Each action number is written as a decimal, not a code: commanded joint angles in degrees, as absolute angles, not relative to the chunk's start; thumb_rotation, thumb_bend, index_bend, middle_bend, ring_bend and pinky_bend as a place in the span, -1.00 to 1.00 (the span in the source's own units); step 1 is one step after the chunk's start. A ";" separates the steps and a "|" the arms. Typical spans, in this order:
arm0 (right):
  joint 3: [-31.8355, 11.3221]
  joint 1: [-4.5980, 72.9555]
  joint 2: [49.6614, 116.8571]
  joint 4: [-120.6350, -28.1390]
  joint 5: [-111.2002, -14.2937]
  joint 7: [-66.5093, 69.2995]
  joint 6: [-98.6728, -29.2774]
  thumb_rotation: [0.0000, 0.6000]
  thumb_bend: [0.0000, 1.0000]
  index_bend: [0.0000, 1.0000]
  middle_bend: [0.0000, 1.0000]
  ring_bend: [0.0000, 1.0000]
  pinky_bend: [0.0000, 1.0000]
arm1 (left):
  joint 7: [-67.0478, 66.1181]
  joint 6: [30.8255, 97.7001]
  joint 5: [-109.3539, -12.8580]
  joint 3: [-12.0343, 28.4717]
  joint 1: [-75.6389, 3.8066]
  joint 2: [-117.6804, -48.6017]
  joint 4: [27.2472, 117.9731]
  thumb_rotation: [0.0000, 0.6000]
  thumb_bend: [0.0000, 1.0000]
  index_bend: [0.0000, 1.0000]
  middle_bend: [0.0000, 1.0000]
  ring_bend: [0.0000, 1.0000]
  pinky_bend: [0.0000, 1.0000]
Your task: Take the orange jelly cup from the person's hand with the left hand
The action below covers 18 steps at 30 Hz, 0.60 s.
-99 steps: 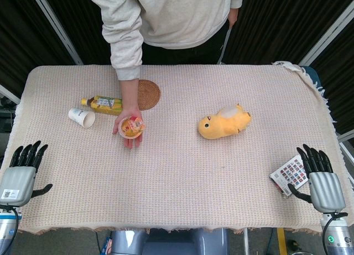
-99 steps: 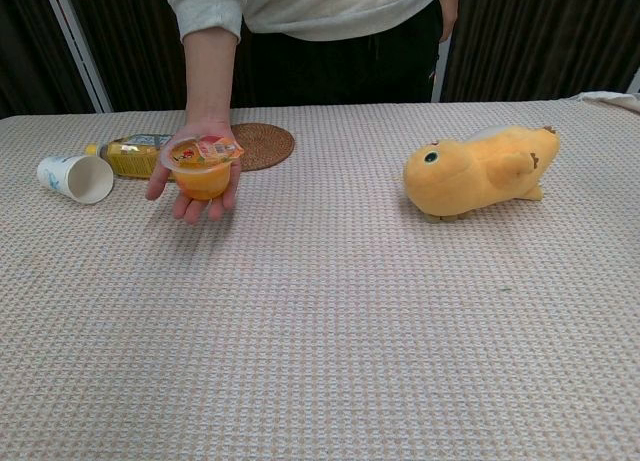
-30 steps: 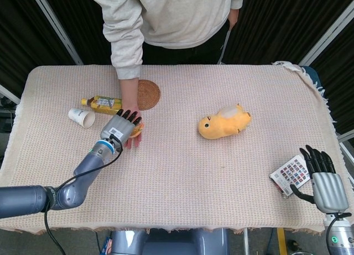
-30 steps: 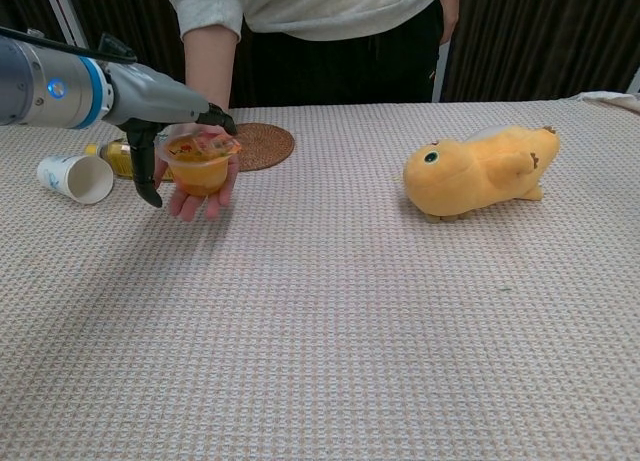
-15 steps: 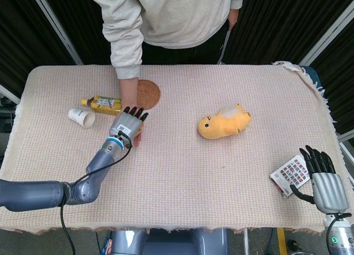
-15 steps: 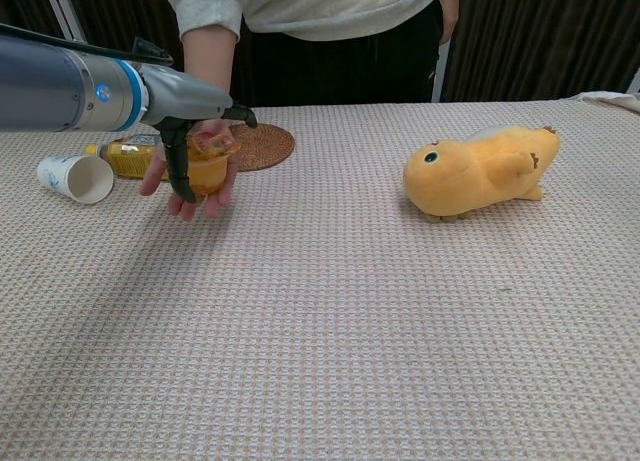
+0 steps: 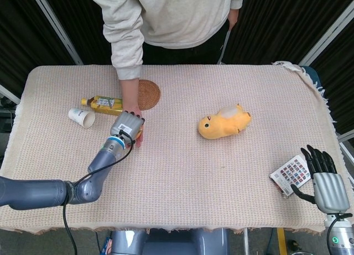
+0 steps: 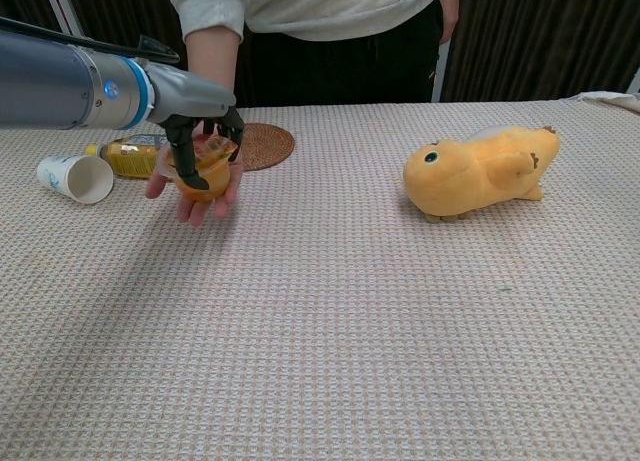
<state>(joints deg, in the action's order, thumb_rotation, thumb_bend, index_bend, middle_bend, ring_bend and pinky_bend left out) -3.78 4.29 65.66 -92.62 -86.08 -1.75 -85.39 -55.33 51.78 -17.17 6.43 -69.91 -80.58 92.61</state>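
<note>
The orange jelly cup (image 8: 203, 175) lies in the person's open palm (image 8: 190, 203) above the table, left of centre. My left hand (image 8: 200, 131) reaches over it from the left, its dark fingers curled down around the cup's rim and sides. From the head view my left hand (image 7: 126, 124) covers the cup, which is hidden there; only the person's fingertips (image 7: 136, 140) peek out below. My right hand (image 7: 323, 180) rests at the table's near right corner, fingers spread, holding nothing.
A tipped paper cup (image 8: 74, 177) and a lying tea bottle (image 8: 125, 156) sit left of the person's hand. A woven coaster (image 8: 262, 145) lies behind it. A yellow plush toy (image 8: 481, 171) sits at right. A patterned card (image 7: 289, 172) lies beside my right hand.
My left hand's fingers have curled down from spread above the cup to closed around it. The person's hand and my right hand stay put.
</note>
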 commanded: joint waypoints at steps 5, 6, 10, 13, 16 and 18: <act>-3.89 4.25 65.69 -92.59 -85.80 -1.79 -85.36 1.00 -0.72 -1.00 -1.00 -1.00 -1.00 | -50.68 54.21 -23.11 7.68 -68.56 -80.15 93.88 1.00 0.43 0.31 0.13 -0.06 0.07; -3.89 4.24 65.67 -92.58 -85.79 -1.83 -85.37 1.00 -0.72 -1.00 -1.00 -1.00 -1.00 | -49.97 54.60 -24.41 7.73 -68.25 -79.89 94.29 1.00 0.44 0.34 0.16 -0.04 0.09; -3.90 4.20 65.65 -92.63 -85.82 -1.89 -85.46 1.00 -0.72 -1.00 -1.00 -1.00 -1.00 | -48.20 55.14 -27.24 7.98 -67.52 -78.87 95.88 1.00 0.46 0.37 0.19 -0.02 0.11; -3.90 4.18 65.64 -92.67 -85.76 -1.89 -85.42 1.00 -0.72 -1.00 -1.00 -1.00 -1.00 | -47.31 55.91 -28.86 8.26 -67.02 -77.30 98.12 1.00 0.46 0.37 0.19 -0.02 0.11; -3.95 4.19 65.63 -92.72 -85.57 -1.85 -85.30 1.00 -0.72 -1.00 -1.00 -1.00 -1.00 | -46.28 57.14 -30.91 8.38 -66.08 -74.35 102.06 1.00 0.46 0.37 0.19 -0.02 0.11; -4.00 4.20 65.63 -92.76 -85.47 -1.86 -85.27 1.00 -0.72 -1.00 -1.00 -1.00 -1.00 | -45.74 58.19 -32.67 8.16 -65.23 -72.32 104.76 1.00 0.46 0.37 0.19 -0.02 0.12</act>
<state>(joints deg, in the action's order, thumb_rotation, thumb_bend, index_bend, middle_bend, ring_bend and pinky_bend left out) -4.00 4.20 65.63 -92.76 -85.47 -1.87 -85.27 -46.64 56.90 -30.67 8.20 -66.27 -74.60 102.06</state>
